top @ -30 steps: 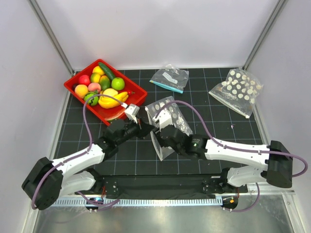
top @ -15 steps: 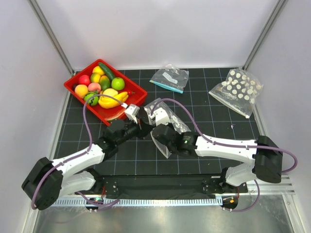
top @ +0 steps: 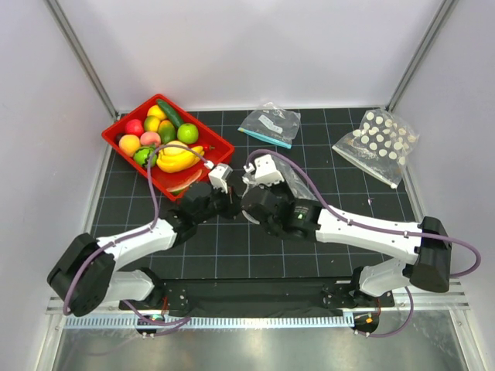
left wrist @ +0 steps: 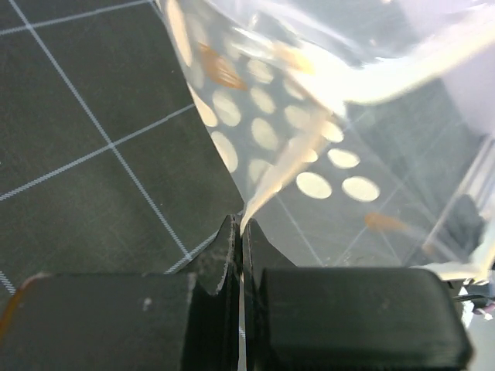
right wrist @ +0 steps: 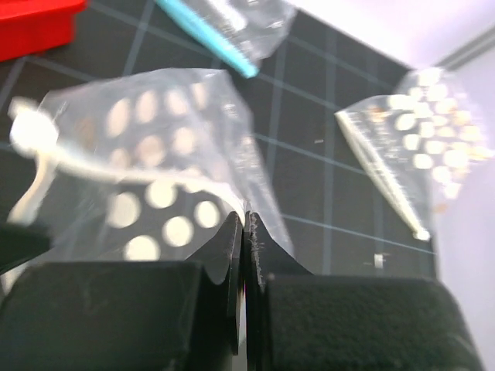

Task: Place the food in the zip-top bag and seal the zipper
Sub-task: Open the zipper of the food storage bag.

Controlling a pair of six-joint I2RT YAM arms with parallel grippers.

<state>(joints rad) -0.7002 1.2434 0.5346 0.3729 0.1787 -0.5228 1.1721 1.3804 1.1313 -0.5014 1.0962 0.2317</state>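
The white-dotted zip-top bag (left wrist: 267,131) hangs between my two grippers near the middle of the mat, mostly hidden under them in the top view. My left gripper (left wrist: 243,222) is shut on the bag's edge, and the zipper (left wrist: 309,143) rises from its jaws as a pale ridge. My right gripper (right wrist: 246,220) is shut on another part of the same bag (right wrist: 155,185). From above, the left gripper (top: 234,199) and right gripper (top: 250,203) sit close together. The food (top: 166,143), toy fruits and vegetables, lies in the red tray (top: 219,144) at the back left.
A clear undotted bag with a teal strip (top: 269,124) lies at the back centre. A second dotted bag (top: 379,143) lies at the back right, also seen in the right wrist view (right wrist: 402,151). The red tray's near corner is just behind the left gripper.
The right gripper has risen, moved back and shut on the dotted bag. The left arm has shifted slightly right and forward, still shut on the bag.
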